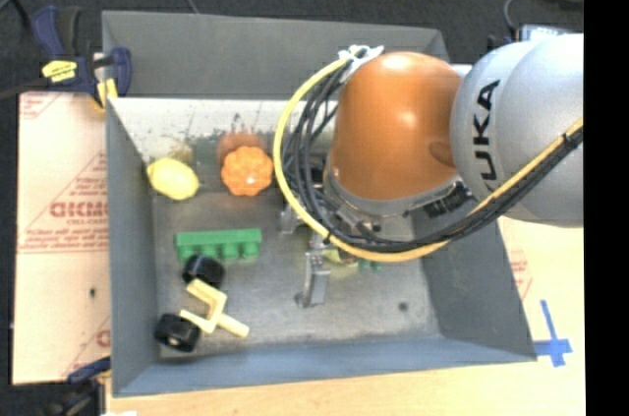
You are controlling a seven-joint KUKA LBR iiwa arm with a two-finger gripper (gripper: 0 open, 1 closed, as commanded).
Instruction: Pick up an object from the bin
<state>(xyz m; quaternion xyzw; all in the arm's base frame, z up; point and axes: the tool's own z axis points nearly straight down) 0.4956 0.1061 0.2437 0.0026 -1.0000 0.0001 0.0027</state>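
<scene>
Near the middle of the bin's floor, just right of centre, the gripper (314, 284) hangs low, its grey metal tip pointing down at bare grey floor. Whether it is wide or narrow I cannot tell, since the wrist above covers most of it, and nothing shows in its grasp. Right beside it, peeping out from under the wrist, lies a small green and yellow thing (352, 261); too little of it shows to say what it is. Above the gripper sits the rounded orange cover (393, 124) of the wrist, with a bundle of black and yellow cables (293, 124) looping round its left side and under it, and the silver arm (521, 139) runs off to the right.

Left of the gripper, apart from it, a green block (218, 243) with studs along one edge lies flat on the floor. Just below that block is a black wheel (203, 268), touching a cream axle piece (216, 308) that slants toward the front wall; a second black wheel (177, 332) sits at the front-left corner, against the other end of that piece. Farther back, near the rear wall, an orange pumpkin-shaped toy (246, 169) stands close to the cables, and a yellow lemon (173, 178) rests to its left by the left wall of the bin (128, 237).
</scene>
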